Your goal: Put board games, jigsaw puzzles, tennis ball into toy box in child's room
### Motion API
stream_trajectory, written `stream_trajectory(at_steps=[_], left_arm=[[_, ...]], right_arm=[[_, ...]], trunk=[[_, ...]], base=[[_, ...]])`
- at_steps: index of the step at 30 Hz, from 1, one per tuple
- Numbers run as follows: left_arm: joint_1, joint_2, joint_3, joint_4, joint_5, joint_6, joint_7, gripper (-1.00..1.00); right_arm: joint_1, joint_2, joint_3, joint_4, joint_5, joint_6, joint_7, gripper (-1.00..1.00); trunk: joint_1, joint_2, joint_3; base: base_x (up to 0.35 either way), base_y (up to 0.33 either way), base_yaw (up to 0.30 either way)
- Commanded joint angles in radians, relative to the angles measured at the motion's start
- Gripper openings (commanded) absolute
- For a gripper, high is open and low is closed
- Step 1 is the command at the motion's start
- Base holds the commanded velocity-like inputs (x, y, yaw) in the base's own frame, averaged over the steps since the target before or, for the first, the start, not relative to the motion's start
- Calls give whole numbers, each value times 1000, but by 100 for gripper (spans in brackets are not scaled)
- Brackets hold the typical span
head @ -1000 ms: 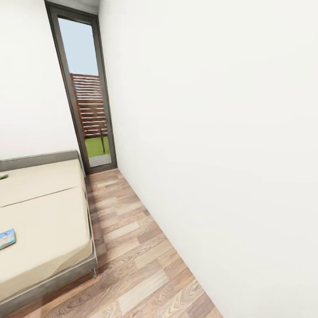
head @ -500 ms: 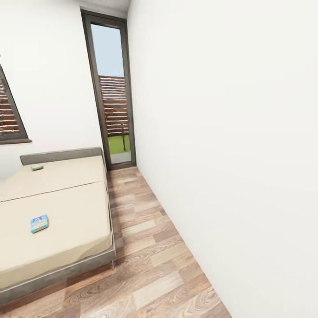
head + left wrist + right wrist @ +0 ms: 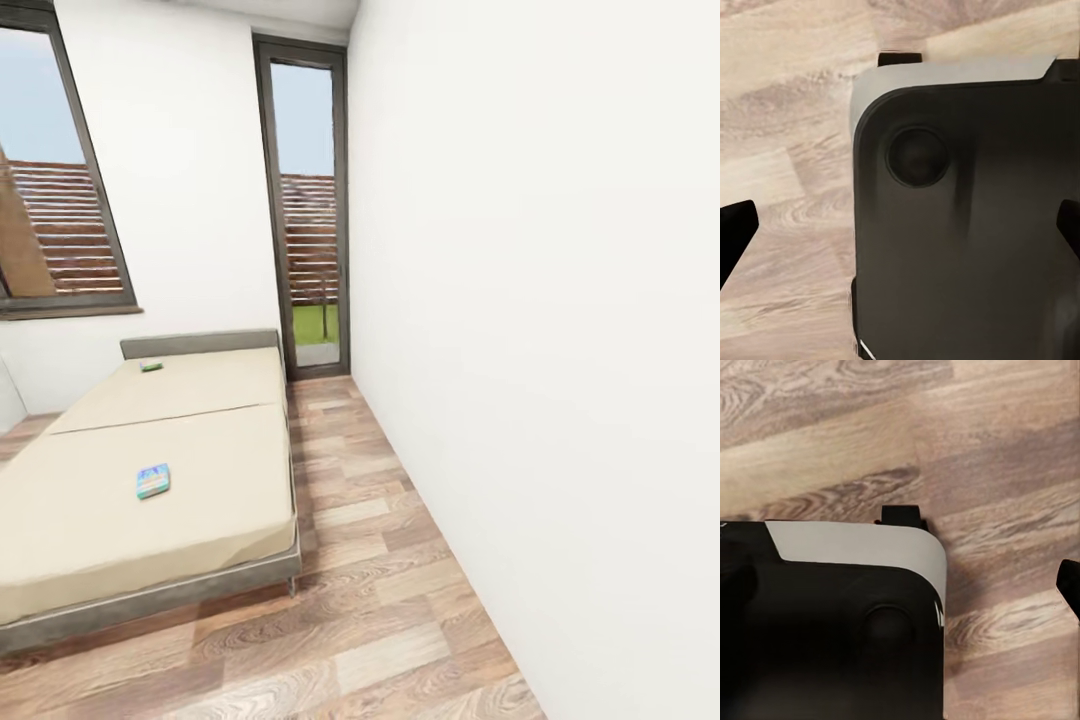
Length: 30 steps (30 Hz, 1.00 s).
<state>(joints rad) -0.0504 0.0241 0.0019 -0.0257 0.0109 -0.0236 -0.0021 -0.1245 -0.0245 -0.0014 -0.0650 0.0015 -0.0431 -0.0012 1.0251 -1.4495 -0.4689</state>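
Bed (image 3: 200,520) beside plank floor (image 3: 380,560), blue game (image 3: 153,481) mid-mattress, green game (image 3: 151,367) near headboard, left gripper (image 3: 900,225) spread wide and empty, right gripper's state unclear.

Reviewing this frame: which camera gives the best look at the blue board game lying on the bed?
The head view. The blue board game lies flat on the beige mattress of the bed, whole and unobstructed, with a small green box farther back near the headboard. Both wrist views look down at the wood floor and the robot's dark base instead.
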Motion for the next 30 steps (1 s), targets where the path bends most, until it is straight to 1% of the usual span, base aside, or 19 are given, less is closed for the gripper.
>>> stream_trajectory(at_steps=[1, 2, 5, 6, 8, 10, 11, 13, 15, 16, 18, 20, 21, 22, 23, 27, 28, 30], left_arm=[[-10, 1, 0, 1, 1, -2, 0, 100], [-10, 1, 0, 1, 1, -2, 0, 100], [-46, 3, 1, 1, 3, 2, -1, 100], [-46, 3, 1, 1, 3, 2, -1, 100], [-80, 3, 4, 1, 10, 8, -2, 100], [-122, 2, 12, 1, 28, 20, -3, 100], [-122, 2, 12, 1, 28, 20, -3, 100], [-171, 0, 21, 1, 57, 46, -5, 100], [-230, -1, 27, 1, 90, 91, -6, 100], [-230, -1, 27, 1, 90, 91, -6, 100], [-302, -2, 32, 1, 122, 151, -9, 100], [-379, -3, 34, 1, 149, 213, -12, 100], [-379, -3, 34, 1, 149, 213, -12, 100], [-458, -5, 37, 1, 170, 269, -14, 100], [-458, -5, 37, 1, 170, 269, -14, 100], [-606, -12, 50, 1, 218, 349, -16, 100], [-606, -12, 50, 1, 218, 349, -16, 100], [-670, -20, 61, 1, 251, 380, -17, 100]], right_arm=[[-7, 0, 0, 1, 0, -3, 0, 100], [-7, 0, 0, 1, 0, -3, 0, 100], [-41, 0, 0, 1, 0, 7, 0, 100], [-41, 0, 0, 1, 0, 7, 0, 100], [-77, 0, 0, 1, 0, 31, 0, 100], [-122, 0, 0, 1, -1, 80, 0, 100], [-122, 0, 0, 1, -1, 80, 0, 100], [-174, 1, -1, 1, -1, 150, 0, 100], [-232, 3, -1, 0, -1, 227, -1, 100], [-232, 3, -1, 0, -1, 227, -1, 100], [-298, 7, -1, -3, -1, 297, -1, 100], [-363, 11, -2, -9, -2, 351, -2, 100], [-363, 11, -2, -9, -2, 351, -2, 100], [-422, 13, -2, -17, -3, 387, -2, 100], [-422, 13, -2, -17, -3, 387, -2, 100], [-528, 11, -4, -41, -7, 433, -1, 100], [-528, 11, -4, -41, -7, 433, -1, 100], [-574, 7, -5, -55, -8, 454, 0, 100]], trunk=[[0, 0, -1], [0, 0, -1], [0, 0, -1], [0, 0, -1], [0, 0, -1], [0, 0, -1], [0, 0, -1], [0, 0, -1], [0, 0, -1], [0, 0, -1], [0, 0, -1], [0, 0, -1], [0, 0, -1], [0, 0, -1], [0, 0, -1], [0, 0, -1], [0, 0, -1], [0, 0, -1]], base=[[0, 0, 300], [0, 0, 300], [0, 0, 300], [0, 0, 300], [0, 0, 300], [0, 0, 300], [0, 0, 300], [0, 0, 300], [0, 0, 300], [0, 0, 300], [0, 0, 300], [0, 0, 300], [0, 0, 300], [0, 0, 300], [0, 0, 300], [0, 0, 300], [0, 0, 300], [0, 0, 300]])
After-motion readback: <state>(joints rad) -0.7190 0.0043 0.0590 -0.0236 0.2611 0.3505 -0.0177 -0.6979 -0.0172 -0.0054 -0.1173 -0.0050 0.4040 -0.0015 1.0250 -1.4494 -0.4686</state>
